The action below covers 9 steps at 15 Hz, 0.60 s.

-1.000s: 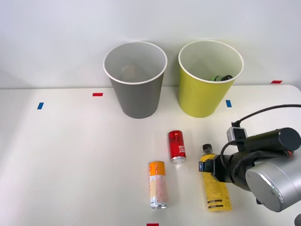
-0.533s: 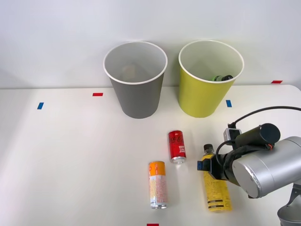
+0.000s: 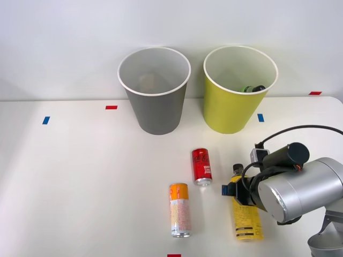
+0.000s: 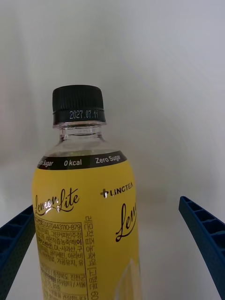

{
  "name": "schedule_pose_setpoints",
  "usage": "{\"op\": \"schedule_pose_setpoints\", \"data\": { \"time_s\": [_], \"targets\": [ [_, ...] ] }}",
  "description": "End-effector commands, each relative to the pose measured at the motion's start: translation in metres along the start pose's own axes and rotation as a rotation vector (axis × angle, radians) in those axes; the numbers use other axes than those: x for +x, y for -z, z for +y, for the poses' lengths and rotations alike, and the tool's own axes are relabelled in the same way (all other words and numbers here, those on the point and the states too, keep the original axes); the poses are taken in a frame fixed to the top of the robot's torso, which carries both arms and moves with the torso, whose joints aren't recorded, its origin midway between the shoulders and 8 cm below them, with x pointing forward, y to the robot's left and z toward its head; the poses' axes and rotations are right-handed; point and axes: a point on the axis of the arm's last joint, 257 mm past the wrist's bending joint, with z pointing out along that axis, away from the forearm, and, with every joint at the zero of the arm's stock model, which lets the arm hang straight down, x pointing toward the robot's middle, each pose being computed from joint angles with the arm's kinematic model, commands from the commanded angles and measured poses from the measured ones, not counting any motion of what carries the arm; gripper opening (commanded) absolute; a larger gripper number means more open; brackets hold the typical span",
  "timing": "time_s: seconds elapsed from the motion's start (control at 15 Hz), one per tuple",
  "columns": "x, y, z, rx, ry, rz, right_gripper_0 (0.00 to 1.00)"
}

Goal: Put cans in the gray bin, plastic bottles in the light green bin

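We're looking down at the white bench (image 3: 80, 176), and the right hand (image 3: 231, 190) sits low at the near right, right over the yellow-labelled bottle (image 3: 244, 214). That bottle lies flat on the bench, its black cap (image 3: 236, 168) pointing toward the bins. From the wrist camera we get the close look: the blue ribbed fingers (image 4: 206, 236) are spread wide, one on each side of the bottle's yellow label (image 4: 86, 234). One finger looks almost against the label, the other stands off with a clear gap, so nothing is pinched yet.

Just left of the bottle, the red can (image 3: 201, 166) lies on its side. Nearer and further left, the orange-topped can (image 3: 180, 209) also lies flat, apart from the red one.

At the back of the bench stand the two bins side by side: the gray bin (image 3: 155, 107) on the left, the light green bin (image 3: 230, 110) on the right. Inside the green one we spot the dark green bottle (image 3: 251, 89) resting against the wall near the rim.
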Motion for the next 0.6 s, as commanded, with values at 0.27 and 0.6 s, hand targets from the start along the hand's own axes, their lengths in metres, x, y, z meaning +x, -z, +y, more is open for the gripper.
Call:
{"op": "schedule_pose_setpoints", "data": {
  "time_s": [0.27,0.6],
  "targets": [
    [-0.0034,-0.0102,0.0111,-0.002,-0.007,-0.016,0.66],
    [-0.0101,-0.0099,0.0116,0.048,0.045,-0.063,0.0]
  ]
}}
